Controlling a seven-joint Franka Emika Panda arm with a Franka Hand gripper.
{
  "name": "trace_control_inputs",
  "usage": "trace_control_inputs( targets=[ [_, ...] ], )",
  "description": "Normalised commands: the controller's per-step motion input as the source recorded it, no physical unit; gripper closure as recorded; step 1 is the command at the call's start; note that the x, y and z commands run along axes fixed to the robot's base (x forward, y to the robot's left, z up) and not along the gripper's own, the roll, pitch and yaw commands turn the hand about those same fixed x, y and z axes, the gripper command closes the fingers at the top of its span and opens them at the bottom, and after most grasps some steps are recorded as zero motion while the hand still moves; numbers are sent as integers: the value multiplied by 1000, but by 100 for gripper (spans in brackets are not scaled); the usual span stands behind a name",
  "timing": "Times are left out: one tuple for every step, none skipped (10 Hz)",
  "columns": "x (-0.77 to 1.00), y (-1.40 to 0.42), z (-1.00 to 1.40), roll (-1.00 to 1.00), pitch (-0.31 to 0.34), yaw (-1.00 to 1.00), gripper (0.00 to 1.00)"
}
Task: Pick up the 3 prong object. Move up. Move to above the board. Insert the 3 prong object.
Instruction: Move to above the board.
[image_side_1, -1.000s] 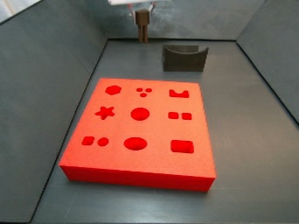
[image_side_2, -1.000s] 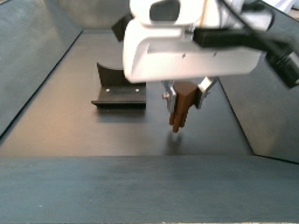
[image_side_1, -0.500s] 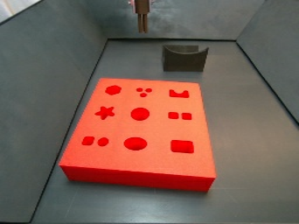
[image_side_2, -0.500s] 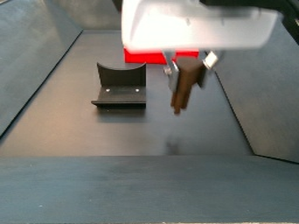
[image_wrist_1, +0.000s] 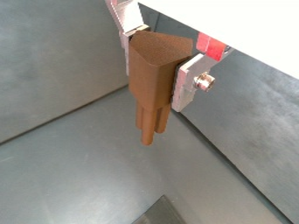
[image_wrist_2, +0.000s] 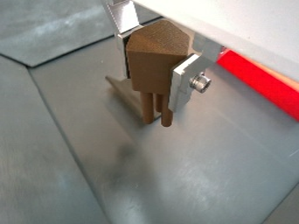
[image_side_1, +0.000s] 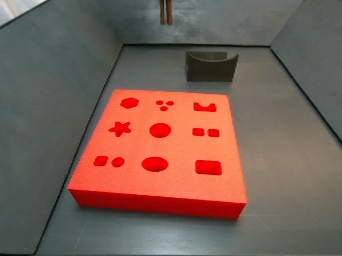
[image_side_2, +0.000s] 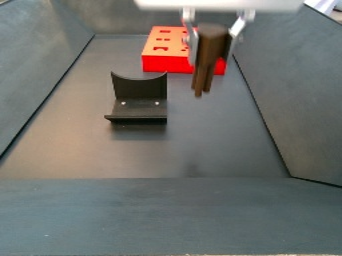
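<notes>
While the gripper (image_wrist_1: 156, 63) hangs high above the floor, I see its silver fingers (image_wrist_2: 181, 84) pinching the 3 prong object (image_wrist_1: 153, 83) between them, the brown piece pointing straight down with its prongs clear of everything. From a side view the 3 prong object (image_side_2: 207, 60) sits in the air to the right of the dark grey U-shaped block (image_side_2: 136, 98), and the board (image_side_2: 177, 51) lies on the floor further back behind that block. In a side view I only catch the lower tip of the piece (image_side_1: 166, 12) at the frame's upper edge, past the block (image_side_1: 210, 65), well apart from the board (image_side_1: 162, 150), which lies flat on the near side of the block
</notes>
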Motion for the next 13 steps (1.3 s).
trace_control_inputs(
  targets=[
    [37, -223, 1000, 97, 102, 26, 100],
    [37, -199, 1000, 78, 99, 25, 100],
    [31, -163, 1000, 95, 100, 29, 100],
    [28, -146, 1000, 103, 100, 34, 100],
    [18, -95, 826, 101, 99, 35, 100],
    [16, -61, 675, 89, 96, 34, 100],
    [10, -36, 467, 85, 97, 34, 100],
    [10, -31, 361, 90, 97, 36, 100],
    [19, -1000, 144, -46, 418, -750, 100],
    [24, -1000, 113, -30, 374, -669, 100],
    [24, -1000, 123, -32, 296, -460, 100],
    [25, -1000, 126, -64, 197, -241, 100],
    [27, -1000, 125, -63, 152, -162, 100]
  ],
)
